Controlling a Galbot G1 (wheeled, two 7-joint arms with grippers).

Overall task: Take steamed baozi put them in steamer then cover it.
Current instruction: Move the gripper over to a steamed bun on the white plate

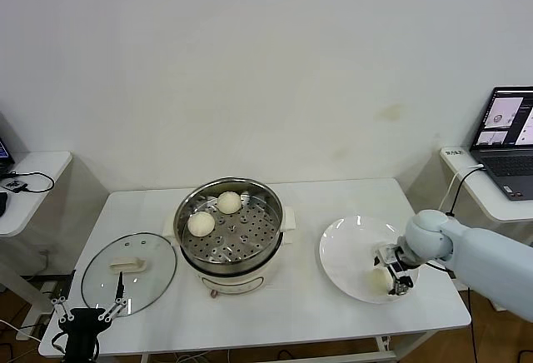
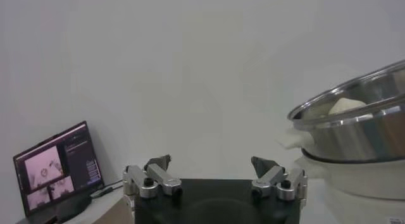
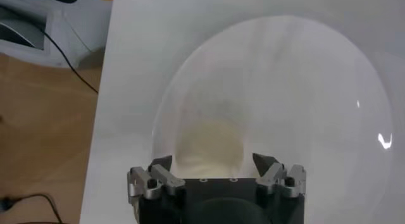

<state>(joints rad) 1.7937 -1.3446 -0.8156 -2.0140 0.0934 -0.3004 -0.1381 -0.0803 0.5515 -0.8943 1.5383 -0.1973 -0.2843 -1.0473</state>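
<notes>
Steamer (image 1: 229, 234) holding two smooth cream buns (image 1: 201, 223) at its far left; right end effector (image 1: 391, 277) spread around a third bun (image 1: 380, 279) on the white plate (image 1: 346, 251). Left end effector (image 1: 90, 310) spread, idle near the glass lid (image 1: 129, 273).

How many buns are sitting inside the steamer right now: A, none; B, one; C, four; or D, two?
D: the head view shows two baozi on the perforated tray of the steamer, side by side toward its left and back.
</notes>
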